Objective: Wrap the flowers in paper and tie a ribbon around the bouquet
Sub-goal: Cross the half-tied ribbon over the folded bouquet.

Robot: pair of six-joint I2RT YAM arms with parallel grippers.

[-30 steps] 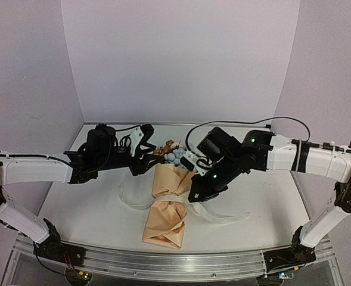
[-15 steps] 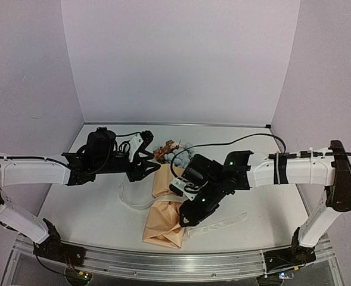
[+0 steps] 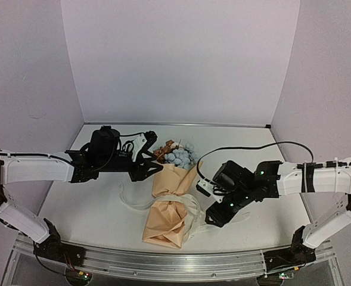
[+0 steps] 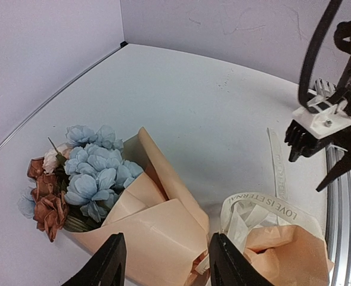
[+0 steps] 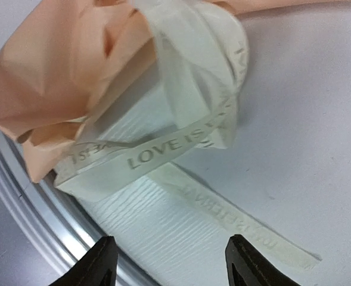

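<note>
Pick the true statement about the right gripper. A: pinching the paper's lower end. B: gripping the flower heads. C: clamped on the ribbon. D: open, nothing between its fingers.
D: in the right wrist view the right gripper stands wide open with nothing in it, and the ribbon lies loose on the table beyond it.

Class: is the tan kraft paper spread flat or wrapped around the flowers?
Wrapped: the tan kraft paper forms a cone around the blue and brown flowers.
</note>
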